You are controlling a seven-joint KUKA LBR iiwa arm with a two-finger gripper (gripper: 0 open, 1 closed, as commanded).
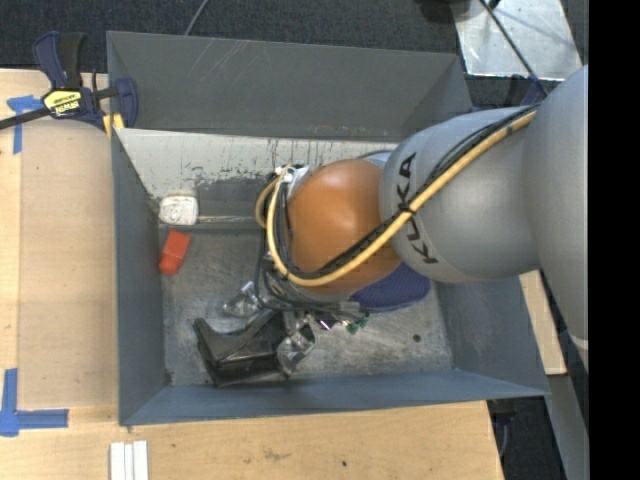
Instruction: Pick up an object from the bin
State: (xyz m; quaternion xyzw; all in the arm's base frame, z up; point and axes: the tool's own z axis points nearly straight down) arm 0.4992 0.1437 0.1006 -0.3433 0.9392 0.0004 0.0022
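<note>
So far nothing is lifted, as we read it: every thing lies on the bin (140, 298) floor, and the grasp and the raise are left to do. At the left, by the far wall, we see a small white piece (178, 209) and, just below it, a red block (174, 252), both well apart from the jaws. Nearer the front wall lies a black boxy object (232, 353), its long axis running left to right, its right end tilting slightly toward the far wall. The jaws are low over that right end; they look parted to us and clasp nothing we can see. Further right, a blue rounded thing (405, 288) peeks from under the arm (480, 208).
</note>
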